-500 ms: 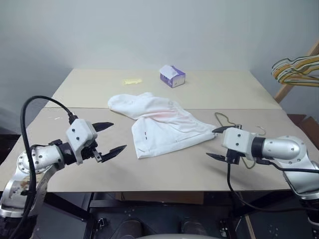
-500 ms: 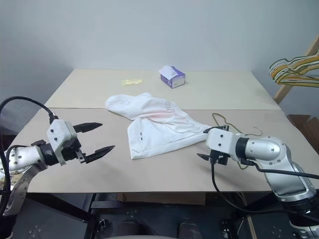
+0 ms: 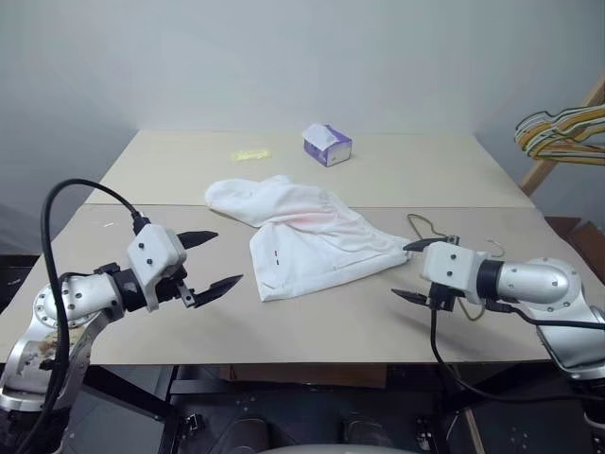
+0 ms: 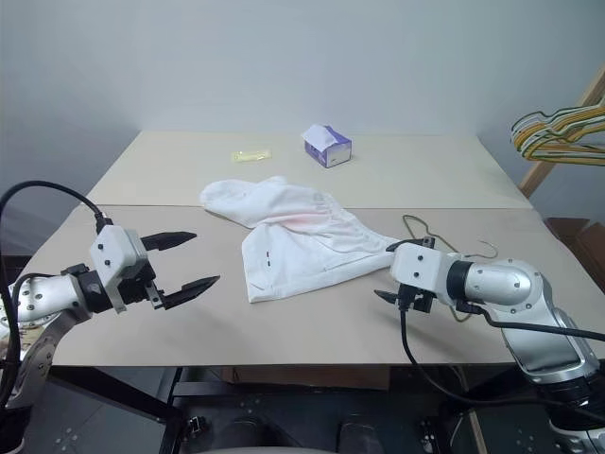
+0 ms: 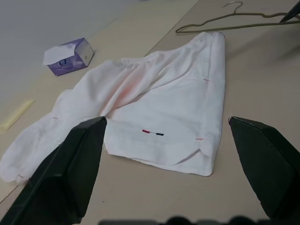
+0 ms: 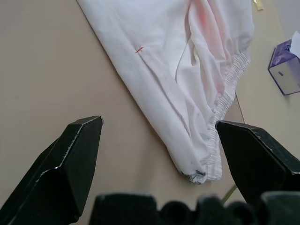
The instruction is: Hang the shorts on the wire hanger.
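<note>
The white shorts (image 3: 307, 235) lie crumpled flat in the middle of the table, with a faint pink tinge and small dark dash marks; their gathered waistband (image 6: 229, 79) faces the right side. The thin olive wire hanger (image 3: 430, 230) lies on the table just right of the shorts, partly hidden behind my right arm. My left gripper (image 3: 213, 262) hovers open, a short way left of the shorts' near corner, holding nothing. My right gripper (image 3: 408, 271) is open too, just off the shorts' right end, with nothing between its fingers.
A small purple-and-white tissue box (image 3: 327, 144) stands at the back of the table, and a yellow strip (image 3: 250, 154) lies to its left. A cluster of yellow, orange and green hangers (image 3: 560, 130) hangs at the far right, off the table.
</note>
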Robot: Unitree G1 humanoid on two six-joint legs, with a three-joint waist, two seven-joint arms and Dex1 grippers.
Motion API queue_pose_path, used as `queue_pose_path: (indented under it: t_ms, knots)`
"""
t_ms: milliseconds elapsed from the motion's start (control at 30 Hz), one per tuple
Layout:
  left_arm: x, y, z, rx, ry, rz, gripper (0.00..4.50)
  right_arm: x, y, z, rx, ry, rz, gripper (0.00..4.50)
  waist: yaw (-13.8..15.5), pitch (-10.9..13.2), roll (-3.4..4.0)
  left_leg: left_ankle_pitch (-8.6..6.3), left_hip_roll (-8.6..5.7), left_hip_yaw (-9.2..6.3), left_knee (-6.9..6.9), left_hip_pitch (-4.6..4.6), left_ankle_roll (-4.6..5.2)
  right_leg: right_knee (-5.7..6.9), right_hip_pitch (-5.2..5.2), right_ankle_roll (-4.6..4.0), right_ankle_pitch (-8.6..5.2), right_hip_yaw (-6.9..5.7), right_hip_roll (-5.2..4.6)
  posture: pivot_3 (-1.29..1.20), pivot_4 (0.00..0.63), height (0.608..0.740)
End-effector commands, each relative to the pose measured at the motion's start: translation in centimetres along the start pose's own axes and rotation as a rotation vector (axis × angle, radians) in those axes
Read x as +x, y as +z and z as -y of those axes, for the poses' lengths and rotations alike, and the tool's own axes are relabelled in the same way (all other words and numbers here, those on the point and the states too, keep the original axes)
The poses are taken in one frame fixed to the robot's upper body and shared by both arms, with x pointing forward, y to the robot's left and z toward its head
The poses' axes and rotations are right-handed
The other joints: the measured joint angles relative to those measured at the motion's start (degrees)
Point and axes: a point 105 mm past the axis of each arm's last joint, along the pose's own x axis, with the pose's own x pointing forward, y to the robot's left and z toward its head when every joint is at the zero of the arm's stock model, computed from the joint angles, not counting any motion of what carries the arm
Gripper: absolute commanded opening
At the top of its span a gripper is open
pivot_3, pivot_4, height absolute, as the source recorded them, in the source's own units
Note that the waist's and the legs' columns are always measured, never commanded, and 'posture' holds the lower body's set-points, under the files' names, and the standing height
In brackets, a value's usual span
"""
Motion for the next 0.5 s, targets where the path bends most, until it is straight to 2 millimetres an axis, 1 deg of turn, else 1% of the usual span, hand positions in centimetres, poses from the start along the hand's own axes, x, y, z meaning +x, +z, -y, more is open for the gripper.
queue_pose_path:
  t_ms: [33,133,200,267,333,433,500]
  knots:
    - [0.0,-0.1,-0.4,0.010,-0.015,-0.025,4.50,-1.0,0.7,1.1,-0.020,-0.066,0.009,4.49,-0.1,0.0,0.00,0.00,0.00,0.00,0.00,0.00,0.00,0.00,0.00,-0.03,-0.02,0.00,0.00,0.05,0.000,0.740]
    - [0.0,-0.2,-0.5,-0.013,-0.052,-0.024,4.50,-1.4,0.8,1.1,0.008,-0.081,-0.001,4.49,-0.3,0.0,0.01,0.00,0.00,0.01,0.00,0.00,0.00,0.01,0.00,-0.06,-0.04,0.00,0.00,0.02,0.000,0.740]
    - [-0.1,0.1,-0.1,-0.043,-0.119,0.006,4.50,-1.8,0.9,0.7,0.054,-0.068,-0.015,4.49,-0.5,0.0,0.01,0.00,0.01,0.01,0.00,0.00,0.00,0.01,-0.01,-0.07,-0.05,0.00,0.00,-0.01,0.000,0.740]
    - [-0.1,0.1,0.2,-0.048,-0.181,0.006,4.50,-2.1,1.0,0.2,0.066,-0.072,-0.024,4.49,-0.7,0.0,0.01,0.00,0.01,0.00,0.00,-0.02,0.00,0.00,-0.02,-0.10,-0.08,-0.03,-0.01,-0.04,0.000,0.740]
    - [0.5,-0.8,0.2,-0.037,-0.224,-0.044,4.50,-2.2,0.9,0.0,0.079,-0.091,-0.038,4.49,-1.4,0.0,0.01,0.00,0.01,0.02,0.00,-0.02,-0.01,0.00,-0.02,-0.15,-0.10,-0.04,-0.02,-0.06,0.000,0.740]
    - [1.7,-2.9,0.1,0.023,-0.271,-0.149,4.50,-2.2,0.9,-0.3,0.082,-0.105,-0.050,4.49,-2.5,0.0,0.02,0.00,-0.03,0.05,0.02,0.02,-0.01,0.01,0.05,-0.09,-0.13,-0.01,-0.03,-0.07,0.000,0.740]
    - [2.6,-4.0,0.1,0.051,-0.315,-0.178,4.50,-2.2,1.1,-0.3,0.087,-0.116,-0.044,4.49,-3.3,0.0,0.02,0.00,-0.02,0.03,0.02,0.04,-0.01,0.01,0.07,-0.08,-0.13,-0.01,-0.01,-0.08,0.000,0.740]
